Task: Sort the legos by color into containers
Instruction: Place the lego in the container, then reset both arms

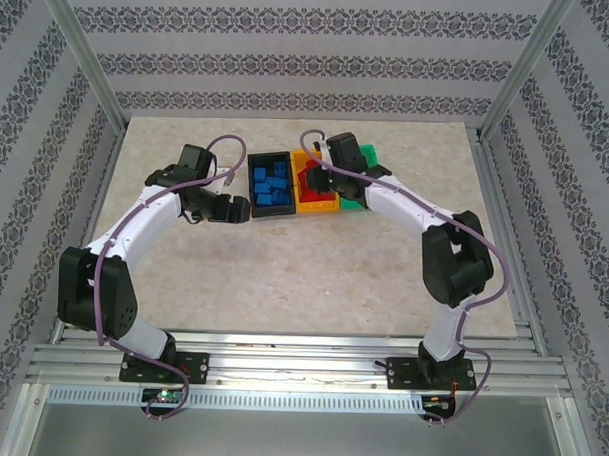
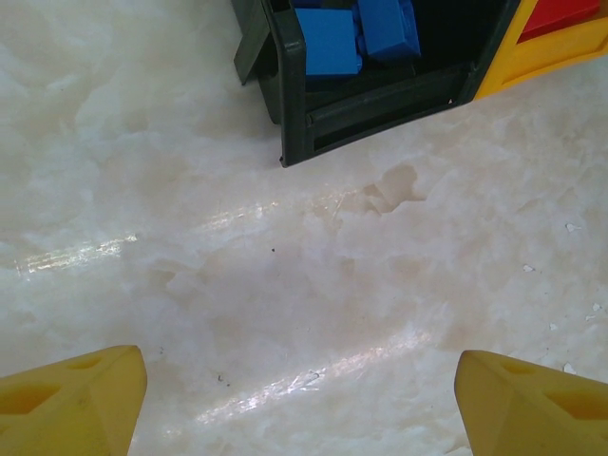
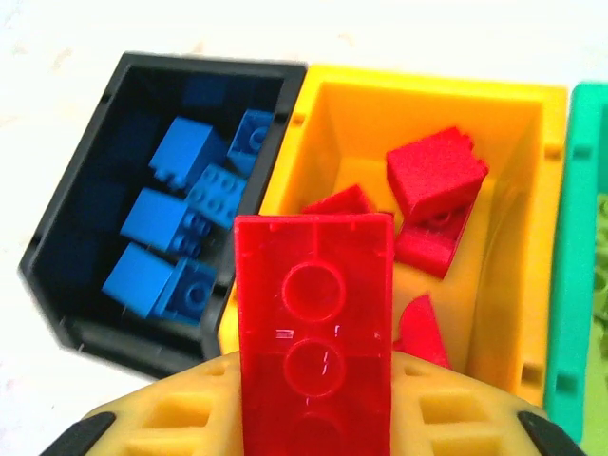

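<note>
Right hand (image 1: 322, 177) clamps red rectangular plastic brick (image 3: 313, 313) over orange-yellow plastic bin (image 3: 532, 123) at 12 o'clock; next: release inside. Left hand (image 2: 299, 399) wide, empty.

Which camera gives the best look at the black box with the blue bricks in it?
The right wrist view: the black box sits close and nearly whole, and the studs on the blue bricks are clear. The top view shows the box too, but small. The left wrist view catches one corner and a few bricks.
</note>
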